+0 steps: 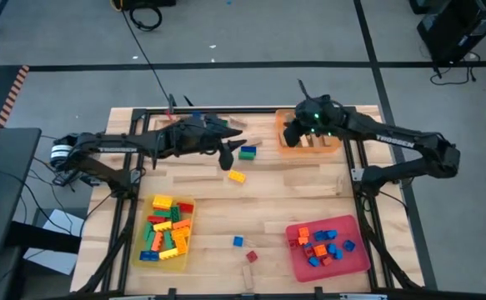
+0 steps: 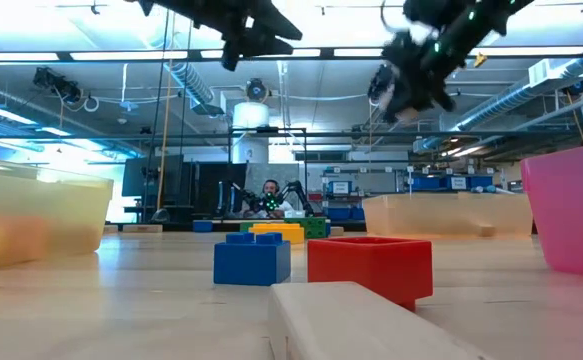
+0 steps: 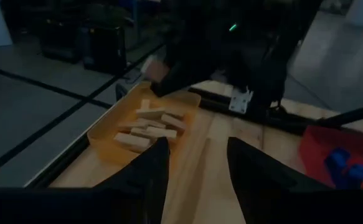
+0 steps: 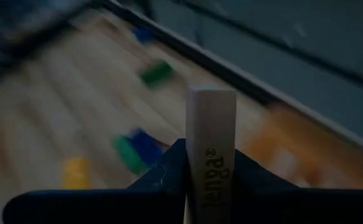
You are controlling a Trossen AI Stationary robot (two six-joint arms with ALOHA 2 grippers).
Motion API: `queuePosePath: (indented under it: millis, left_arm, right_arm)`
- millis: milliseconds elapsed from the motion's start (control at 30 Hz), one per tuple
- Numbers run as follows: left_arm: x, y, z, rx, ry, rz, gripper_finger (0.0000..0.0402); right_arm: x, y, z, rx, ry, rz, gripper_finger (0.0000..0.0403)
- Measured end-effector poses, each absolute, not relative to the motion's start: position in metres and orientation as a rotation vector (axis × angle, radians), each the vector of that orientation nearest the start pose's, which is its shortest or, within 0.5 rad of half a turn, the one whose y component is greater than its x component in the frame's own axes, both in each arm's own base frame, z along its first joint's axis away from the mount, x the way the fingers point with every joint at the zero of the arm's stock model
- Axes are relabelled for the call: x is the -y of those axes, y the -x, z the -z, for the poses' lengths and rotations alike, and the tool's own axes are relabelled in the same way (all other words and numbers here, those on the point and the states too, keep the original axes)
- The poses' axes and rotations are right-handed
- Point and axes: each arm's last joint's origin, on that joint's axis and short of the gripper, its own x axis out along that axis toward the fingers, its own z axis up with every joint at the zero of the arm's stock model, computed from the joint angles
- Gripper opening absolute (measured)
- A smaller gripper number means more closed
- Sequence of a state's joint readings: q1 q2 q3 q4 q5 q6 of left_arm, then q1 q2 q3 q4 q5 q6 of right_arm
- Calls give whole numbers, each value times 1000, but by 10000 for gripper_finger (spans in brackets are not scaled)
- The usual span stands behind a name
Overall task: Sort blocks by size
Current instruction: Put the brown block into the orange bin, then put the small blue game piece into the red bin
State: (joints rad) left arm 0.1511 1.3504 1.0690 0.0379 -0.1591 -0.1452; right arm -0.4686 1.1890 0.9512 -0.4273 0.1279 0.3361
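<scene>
High view: right gripper [image 1: 293, 132] hangs at the orange tray [image 1: 286, 147], upper centre-right; left gripper [image 1: 226, 158] is just left of a green-blue block [image 1: 248, 152].
Right wrist view: fingers clamp an upright wooden block [image 4: 210, 149].
Left wrist view: fingers [image 3: 149, 168] apart, empty.

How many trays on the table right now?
3. Orange tray at the far right, under the right gripper; yellow tray near left, full of bricks; red tray near right, holding small bricks. None looks hidden, though the arms cover part of the far edge.
</scene>
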Motion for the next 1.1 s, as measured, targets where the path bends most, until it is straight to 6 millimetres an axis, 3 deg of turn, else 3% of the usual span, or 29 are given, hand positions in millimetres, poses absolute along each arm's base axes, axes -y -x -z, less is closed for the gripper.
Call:
queuePosePath:
  millis: [300,467,667,867,1100]
  left_arm:
    - [-36,-277,-298,-78,267,-314,168]
    - [-30,-269,-283,-32,345,-291,168]
    - [-20,-268,-280,-25,365,-255,168]
    - [-10,-254,-296,10,269,-220,167]
    - [-8,-225,-309,-40,225,-251,167]
  right_arm:
    - [156,-203,-235,-943,-632,867,74]
    - [170,-203,-215,-1029,-682,889,74]
    - [178,-204,-194,-1133,-732,893,86]
    - [179,-204,-192,-1137,-721,889,149]
    - [174,-196,-216,-1043,-682,911,191]
